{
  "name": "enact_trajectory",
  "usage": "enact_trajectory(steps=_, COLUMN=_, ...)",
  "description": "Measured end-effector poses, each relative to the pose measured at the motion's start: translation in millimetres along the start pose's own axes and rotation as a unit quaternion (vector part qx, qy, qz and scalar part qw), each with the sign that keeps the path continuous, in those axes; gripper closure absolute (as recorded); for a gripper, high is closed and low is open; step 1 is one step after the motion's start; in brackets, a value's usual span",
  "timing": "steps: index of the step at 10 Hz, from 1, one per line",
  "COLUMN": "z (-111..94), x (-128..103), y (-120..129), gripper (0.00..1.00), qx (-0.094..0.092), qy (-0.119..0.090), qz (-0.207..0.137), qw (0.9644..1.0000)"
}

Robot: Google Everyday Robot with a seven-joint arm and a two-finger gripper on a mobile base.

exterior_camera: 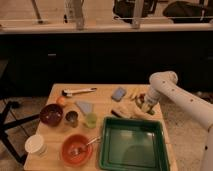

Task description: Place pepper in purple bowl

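The purple bowl (51, 114) stands at the table's left side, dark inside. My gripper (144, 106) is low over the right side of the table, just behind the green tray's far right corner, at the end of the white arm (172, 90). A slim dark shape (118, 114) beside a pale object (124, 110), left of the gripper, may be the pepper; I cannot tell for sure. The gripper is far to the right of the purple bowl.
A green tray (107, 150) fills the front right. An orange bowl (65, 154) with a spoon and a white cup (35, 144) stand front left. Two small cups (72, 118) (90, 120), a grey cloth (85, 106), an orange fruit (61, 100), a blue sponge (119, 93), yellow pieces (134, 93) and a knife (79, 91) lie mid-table.
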Motion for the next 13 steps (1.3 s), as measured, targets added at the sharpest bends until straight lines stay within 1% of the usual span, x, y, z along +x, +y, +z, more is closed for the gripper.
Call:
enact_trajectory(steps=1, z=-5, x=1, y=-3, gripper=1.0, qx=0.007, qy=-0.002, qz=0.0, qw=1.0)
enact_trajectory(steps=2, z=-16, x=0, y=-7, gripper=1.0, qx=0.02, qy=-0.006, qz=-0.001, qw=0.9998)
enact_trajectory(steps=4, z=-30, x=-6, y=-11, gripper=1.0, qx=0.032, qy=-0.013, qz=-0.005, qw=0.9994)
enact_trajectory(steps=5, z=-43, x=-10, y=-14, gripper=1.0, qx=0.042, qy=-0.019, qz=-0.012, qw=0.9989)
enact_trajectory(steps=7, z=-73, x=-22, y=-13, gripper=1.0, qx=0.057, qy=-0.036, qz=-0.042, qw=0.9969)
enact_trajectory(steps=8, z=-89, x=-34, y=-8, gripper=1.0, qx=0.063, qy=-0.048, qz=-0.063, qw=0.9949)
enact_trajectory(steps=9, z=-100, x=-48, y=-2, gripper=1.0, qx=0.067, qy=-0.061, qz=-0.092, qw=0.9916)
enact_trajectory(steps=10, z=-113, x=-66, y=8, gripper=1.0, qx=0.072, qy=-0.079, qz=-0.139, qw=0.9844)
enact_trajectory(steps=11, z=-122, x=-80, y=16, gripper=1.0, qx=0.077, qy=-0.096, qz=-0.196, qw=0.9729)
enact_trajectory(steps=12, z=-132, x=-95, y=26, gripper=1.0, qx=0.081, qy=-0.117, qz=-0.266, qw=0.9533)
enact_trajectory(steps=13, z=-138, x=-103, y=32, gripper=1.0, qx=0.084, qy=-0.13, qz=-0.306, qw=0.9393)
